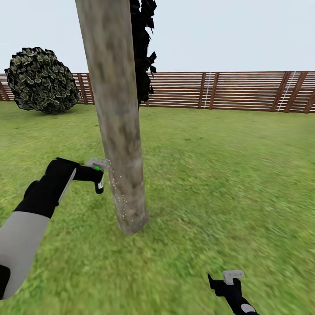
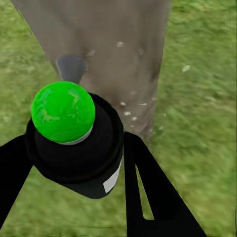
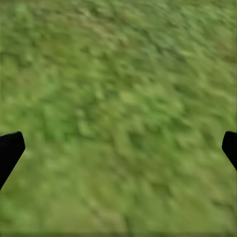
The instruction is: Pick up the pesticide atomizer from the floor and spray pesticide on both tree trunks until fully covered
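Big flat lawn (image 1: 227,175), blurry green grass all the way to a brown slatted fence (image 1: 227,89), with a round scruffy bush (image 1: 41,81) off to the left. Front and centre is the tree trunk (image 1: 120,131): a thick, straight, smooth column of mottled grey-tan bark, leaning a bit in the head view, with some ragged black leaves (image 1: 142,48) right behind it.

Looks to me like we're in the middle of spraying this first trunk. The left gripper (image 1: 94,175) is clamped round the sprayer (image 2: 74,143), a chunky black bottle with a shiny green ball on top, held just beside the lower trunk and pointed at it. Tiny white specks (image 1: 117,190) are scattered over the bottom part of the bark and a few hang in the air between nozzle and trunk. Higher up the bark looks bare, so my guess is the next move means sweeping the sprayer upward and round the other sides before heading off to the second tree.

The right gripper (image 1: 227,282) hangs low over the grass, well apart from everything, fingers (image 3: 10,150) spread wide with nothing between them.
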{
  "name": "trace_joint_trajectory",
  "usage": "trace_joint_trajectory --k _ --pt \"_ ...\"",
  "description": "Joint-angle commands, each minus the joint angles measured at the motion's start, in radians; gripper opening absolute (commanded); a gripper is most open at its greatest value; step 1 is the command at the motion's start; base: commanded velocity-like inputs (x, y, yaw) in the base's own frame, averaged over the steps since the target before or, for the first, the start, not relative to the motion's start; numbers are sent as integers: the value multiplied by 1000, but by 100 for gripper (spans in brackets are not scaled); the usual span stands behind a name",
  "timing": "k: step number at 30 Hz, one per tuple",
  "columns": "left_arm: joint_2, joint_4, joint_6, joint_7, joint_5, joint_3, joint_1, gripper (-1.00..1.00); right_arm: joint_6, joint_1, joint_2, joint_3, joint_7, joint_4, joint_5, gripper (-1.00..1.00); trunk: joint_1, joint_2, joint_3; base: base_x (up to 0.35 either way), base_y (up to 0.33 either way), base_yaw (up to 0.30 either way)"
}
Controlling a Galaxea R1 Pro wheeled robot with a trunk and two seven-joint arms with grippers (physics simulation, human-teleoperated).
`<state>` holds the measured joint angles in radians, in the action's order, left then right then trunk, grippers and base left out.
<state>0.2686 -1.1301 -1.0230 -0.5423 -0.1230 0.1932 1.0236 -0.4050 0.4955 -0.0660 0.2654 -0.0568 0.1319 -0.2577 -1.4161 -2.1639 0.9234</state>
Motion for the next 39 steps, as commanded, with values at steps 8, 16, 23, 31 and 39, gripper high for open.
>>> trace_joint_trajectory --k 8,16,23,31,39 --pt "-1 144 17 12 0 9 -14 -100 0 0 0 0 0 0 0 100 0 0 0 0 0 0" --pt "-15 312 137 90 -1 5 -81 -100 0 0 0 0 0 0 0 100 0 0 0 0 0 0" --pt "-39 538 330 131 -1 4 -85 -100 0 0 1 0 0 0 0 100 0 0 0 0 0 0" --pt "-78 606 386 165 5 -1 -138 -100 0 0 1 0 0 0 0 100 0 0 0 0 0 0" --pt "-130 681 490 453 186 -65 -232 -100 0 0 2 0 0 0 0 100 0 0 0 0 0 0"
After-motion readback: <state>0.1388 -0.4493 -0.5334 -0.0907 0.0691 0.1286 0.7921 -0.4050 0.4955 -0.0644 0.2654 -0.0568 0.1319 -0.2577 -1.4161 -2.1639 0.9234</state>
